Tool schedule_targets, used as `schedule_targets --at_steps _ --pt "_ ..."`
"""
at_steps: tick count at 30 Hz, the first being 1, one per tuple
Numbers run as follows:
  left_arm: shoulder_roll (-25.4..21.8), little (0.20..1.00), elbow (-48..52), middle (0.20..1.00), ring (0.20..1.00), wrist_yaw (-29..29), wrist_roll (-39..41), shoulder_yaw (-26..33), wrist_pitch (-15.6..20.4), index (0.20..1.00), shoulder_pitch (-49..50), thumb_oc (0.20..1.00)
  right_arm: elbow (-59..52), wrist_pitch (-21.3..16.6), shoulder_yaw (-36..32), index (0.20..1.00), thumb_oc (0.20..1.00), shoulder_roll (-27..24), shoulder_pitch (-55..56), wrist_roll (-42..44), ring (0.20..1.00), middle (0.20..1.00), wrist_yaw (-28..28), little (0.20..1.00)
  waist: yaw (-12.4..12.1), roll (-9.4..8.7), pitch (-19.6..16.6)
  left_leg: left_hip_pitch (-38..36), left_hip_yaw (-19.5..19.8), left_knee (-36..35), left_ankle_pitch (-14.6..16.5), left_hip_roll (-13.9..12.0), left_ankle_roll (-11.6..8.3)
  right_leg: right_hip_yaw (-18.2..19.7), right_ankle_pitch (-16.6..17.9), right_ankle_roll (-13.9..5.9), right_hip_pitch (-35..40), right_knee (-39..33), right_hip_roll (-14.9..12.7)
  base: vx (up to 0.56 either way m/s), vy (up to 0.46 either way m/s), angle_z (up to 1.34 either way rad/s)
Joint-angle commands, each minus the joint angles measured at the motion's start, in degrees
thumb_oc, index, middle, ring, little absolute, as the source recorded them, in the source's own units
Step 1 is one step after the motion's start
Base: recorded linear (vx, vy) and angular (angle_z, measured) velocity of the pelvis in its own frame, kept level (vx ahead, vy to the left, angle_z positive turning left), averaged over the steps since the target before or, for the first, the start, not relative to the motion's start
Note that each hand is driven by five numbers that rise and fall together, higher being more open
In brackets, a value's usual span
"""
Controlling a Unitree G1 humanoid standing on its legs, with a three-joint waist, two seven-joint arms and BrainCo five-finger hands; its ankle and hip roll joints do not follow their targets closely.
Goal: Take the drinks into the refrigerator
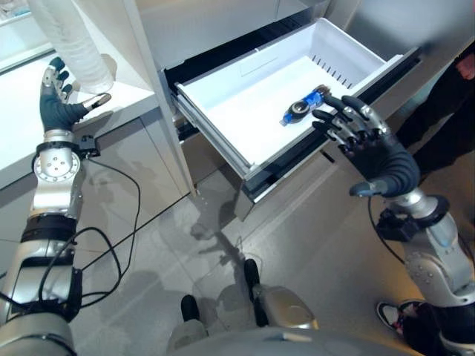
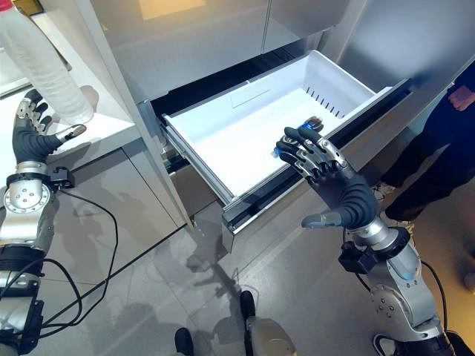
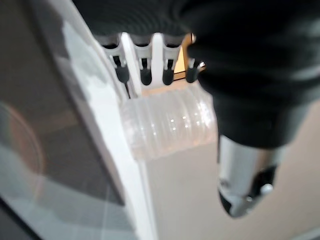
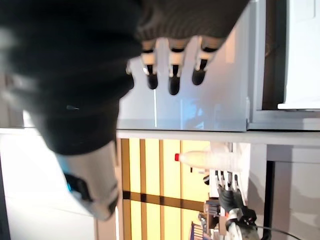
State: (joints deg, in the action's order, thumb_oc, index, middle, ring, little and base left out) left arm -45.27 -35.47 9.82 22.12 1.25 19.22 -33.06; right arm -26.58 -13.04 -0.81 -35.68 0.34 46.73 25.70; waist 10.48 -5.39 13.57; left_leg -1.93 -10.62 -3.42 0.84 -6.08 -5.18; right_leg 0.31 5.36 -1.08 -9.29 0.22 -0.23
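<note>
- The refrigerator drawer (image 1: 245, 111) stands pulled out; its white tub is nearly bare.
- One drink, a small blue-labelled bottle (image 1: 304, 106), lies on its side on the tub floor near the middle of the front edge.
- The right hand (image 2: 334, 182) hovers over the drawer's front edge, just beside that bottle, fingers spread and straight, holding nothing.
- A second drink, a clear ribbed plastic bottle (image 1: 74, 44), stands on the white counter (image 1: 30, 104) well apart from the drawer.
- The left hand (image 1: 63, 104) is at this bottle's base, fingers extended against its side and thumb out; it appears to be touching, not clasping, though the wrist view is too close to confirm.
- Handling judgement: the ribbed wall is thin, light and likely to flex or slip. Grip it around the mid-body across the ribs, with moderate pressure, and keep it upright.
</note>
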Motion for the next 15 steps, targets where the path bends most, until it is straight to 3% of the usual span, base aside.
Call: schedule_targets --at_steps 1,15 --pt "-0.6 1.000 -0.3 1.000 1.000 1.1 0.1 0.3 1.3 1.000 -7.1 1.000 -4.2 -1.9 -3.3 1.000 1.000 -0.3 -1.3 2.7 1.000 1.000 0.0 1.000 1.3 -1.26 1.5 -0.6 5.3 7.9 7.1 1.5 3.21 -2.7 -11.6 -2.44 0.4 11.0 1.1 0.00 0.000 0.00" --pt "-0.7 1.000 -0.6 1.000 1.000 2.3 -1.5 -2.8 1.7 1.000 -13.4 1.000 -4.0 -1.2 -4.3 1.000 1.000 -1.4 0.0 3.6 1.000 1.000 0.5 1.000 2.6 -1.44 1.3 -0.7 4.6 7.4 7.1 1.4 3.01 -2.0 -11.1 -2.45 -0.5 10.6 1.4 0.00 -0.002 0.02"
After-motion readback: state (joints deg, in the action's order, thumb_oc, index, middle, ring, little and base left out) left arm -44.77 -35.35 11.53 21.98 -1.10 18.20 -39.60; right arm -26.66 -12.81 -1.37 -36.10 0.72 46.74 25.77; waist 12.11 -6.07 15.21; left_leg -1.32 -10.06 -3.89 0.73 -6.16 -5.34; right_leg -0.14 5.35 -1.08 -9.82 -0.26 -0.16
